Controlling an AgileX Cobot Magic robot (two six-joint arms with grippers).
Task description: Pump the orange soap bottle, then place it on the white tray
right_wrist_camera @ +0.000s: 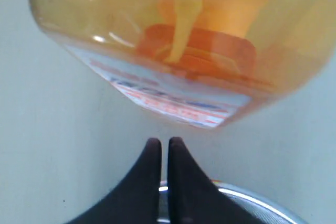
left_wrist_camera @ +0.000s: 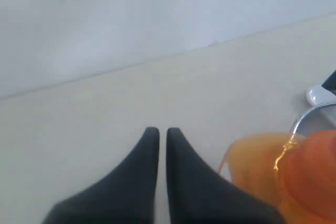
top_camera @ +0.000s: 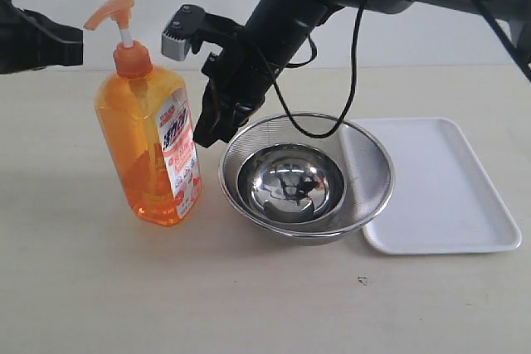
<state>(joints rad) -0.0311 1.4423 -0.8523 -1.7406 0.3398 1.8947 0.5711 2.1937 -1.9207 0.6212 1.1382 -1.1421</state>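
While the bottle [top_camera: 149, 143] stands upright on the table [top_camera: 83, 288], beside the bowls [top_camera: 365, 163] and apart from the tray [top_camera: 448, 196], I see my left pincer [left_wrist_camera: 158, 135] and right pincer [right_wrist_camera: 161, 145] both pinched narrow, holding nothing.

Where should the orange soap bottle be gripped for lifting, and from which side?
Probably the orange collar under the pump of the orange soap bottle, approached level from the side facing the left gripper. The bottle stands upright, the collar is round and narrow, the body looks broad.

Orange soap bottle [top_camera: 151, 143] upright on table, white tray [top_camera: 440, 188] flat, apart
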